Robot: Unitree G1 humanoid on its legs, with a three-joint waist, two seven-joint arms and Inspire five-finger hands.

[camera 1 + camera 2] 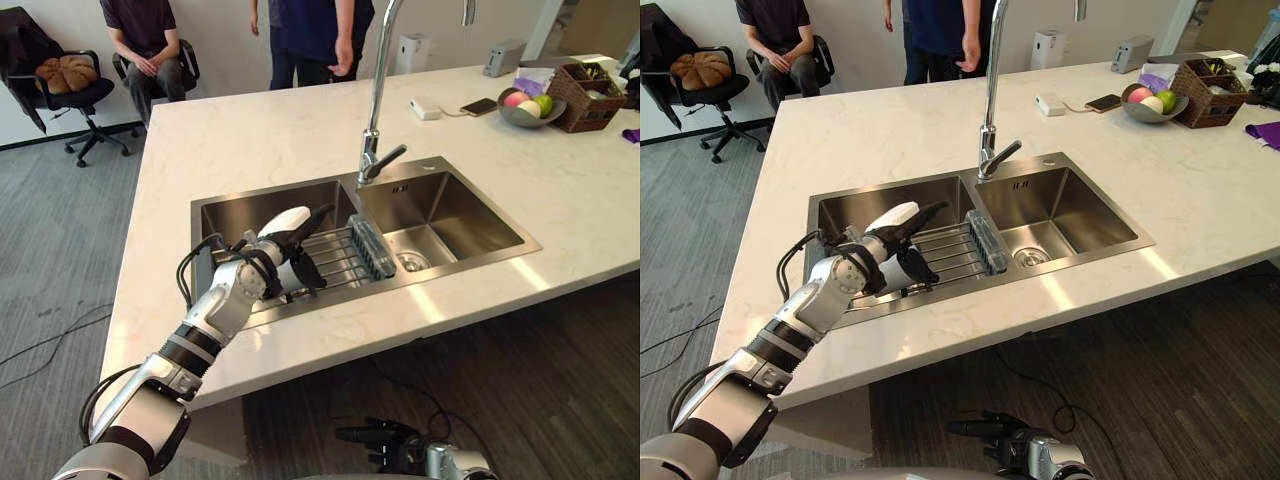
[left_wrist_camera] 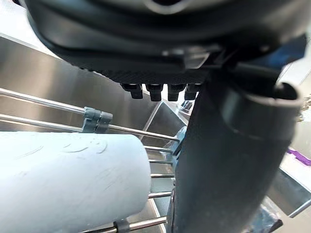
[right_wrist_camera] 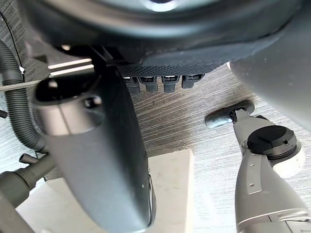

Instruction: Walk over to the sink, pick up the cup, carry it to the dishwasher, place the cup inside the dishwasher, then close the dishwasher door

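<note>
Left hand (image 1: pixel 272 255) hangs with fingers spread; cup (image 2: pixel 73 179) lies just beneath it on sink rack (image 1: pixel 335 255).

Pale marbled bench (image 1: pixel 300 120) with a double-basin steel sink (image 1: pixel 445 205) recessed near its front edge. Chrome faucet (image 1: pixel 375 110) mounted on the rim behind the basin divider, lever angled to the right. Wire rack (image 1: pixel 340 258) seated in the left basin. Grouped toward the far right corner: white box (image 1: pixel 425 108), dark phone (image 1: pixel 479 106) just beside it, grey fruit bowl (image 1: pixel 525 120), wicker basket (image 1: pixel 590 100) just beside the bowl. Purple cloth (image 1: pixel 631 134) at the right edge. Grey device (image 1: pixel 503 58) at the far edge.
</note>
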